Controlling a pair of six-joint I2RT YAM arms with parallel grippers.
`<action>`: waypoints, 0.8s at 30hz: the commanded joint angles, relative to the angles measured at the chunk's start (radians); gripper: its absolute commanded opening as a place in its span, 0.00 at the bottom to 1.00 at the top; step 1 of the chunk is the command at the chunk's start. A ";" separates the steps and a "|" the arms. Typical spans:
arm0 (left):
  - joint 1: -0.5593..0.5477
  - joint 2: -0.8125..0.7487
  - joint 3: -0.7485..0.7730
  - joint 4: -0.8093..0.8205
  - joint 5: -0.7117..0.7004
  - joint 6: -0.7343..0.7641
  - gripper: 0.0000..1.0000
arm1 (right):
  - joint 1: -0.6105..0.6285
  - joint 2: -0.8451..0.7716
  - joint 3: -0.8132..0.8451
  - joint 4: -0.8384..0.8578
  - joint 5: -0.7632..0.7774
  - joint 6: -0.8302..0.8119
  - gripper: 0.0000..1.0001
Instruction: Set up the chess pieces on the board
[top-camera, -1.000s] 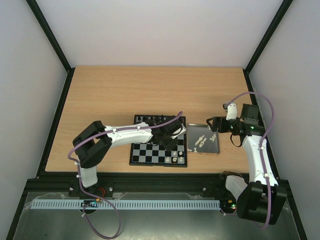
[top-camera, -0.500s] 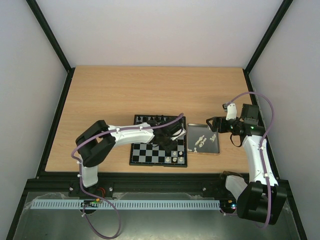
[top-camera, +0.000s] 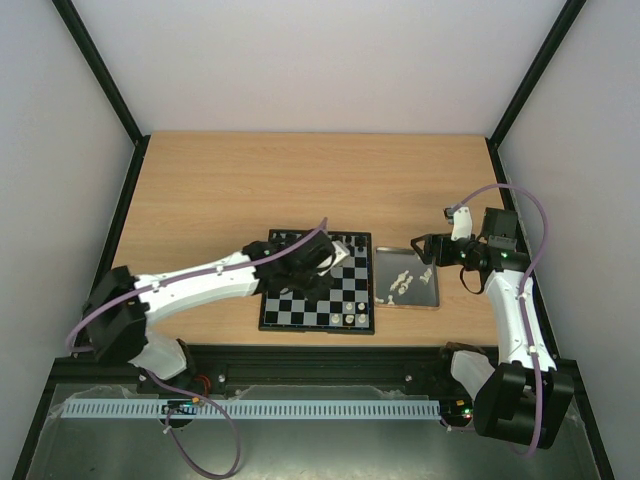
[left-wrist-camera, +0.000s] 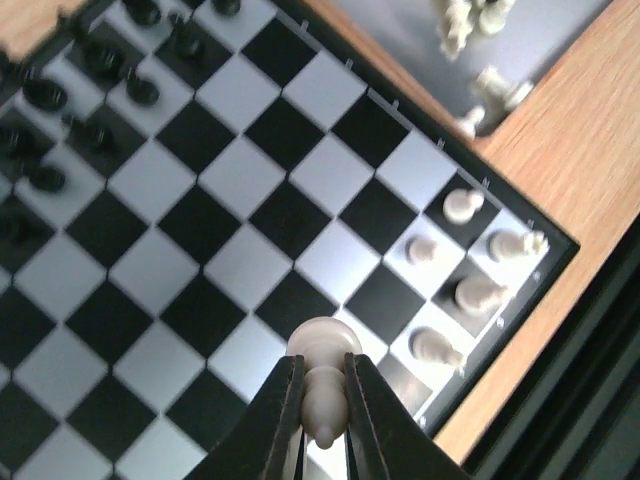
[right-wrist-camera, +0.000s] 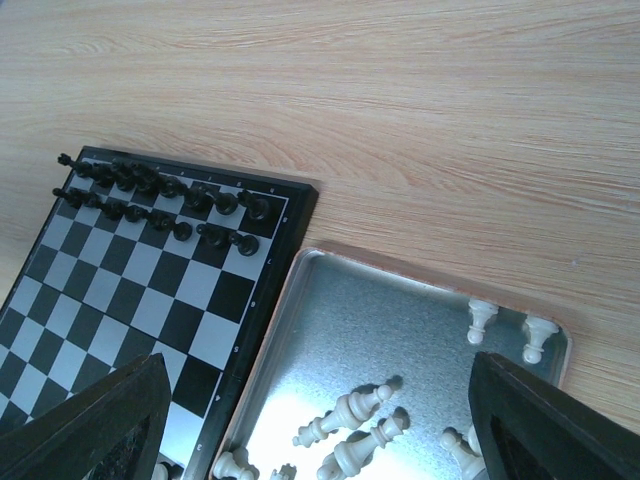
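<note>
Wooden worktop (top-camera: 250, 180) w/ the board (top-camera: 300, 312) near its front edge. The metal tray (top-camera: 428, 290) is just beside it on the right, prob. so the spares are in reach of both arms. Left claw (left-wrist-camera: 320, 385) hangs over the board's near half, pinching a white pawn (left-wrist-camera: 322, 345) by its body, apparently headed for a near-row square. Right claw (right-wrist-camera: 312, 400) is spread wide above the tray, holding nothing; I'd guess it's waiting its turn. Black pieces (right-wrist-camera: 160, 190) fill two far rows. Five white pieces (left-wrist-camera: 470, 295) stand in the near right corner, and the rest sit loose in the tray (right-wrist-camera: 350, 410).
</note>
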 joint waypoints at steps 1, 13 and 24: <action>-0.006 -0.118 -0.115 -0.095 -0.020 -0.097 0.10 | 0.001 -0.002 -0.018 -0.008 -0.063 -0.020 0.83; 0.042 -0.255 -0.197 -0.199 -0.154 -0.336 0.11 | 0.001 0.026 -0.019 -0.006 -0.073 -0.022 0.83; 0.004 -0.223 -0.304 -0.077 -0.033 -0.347 0.11 | 0.001 0.037 -0.020 -0.007 -0.083 -0.029 0.83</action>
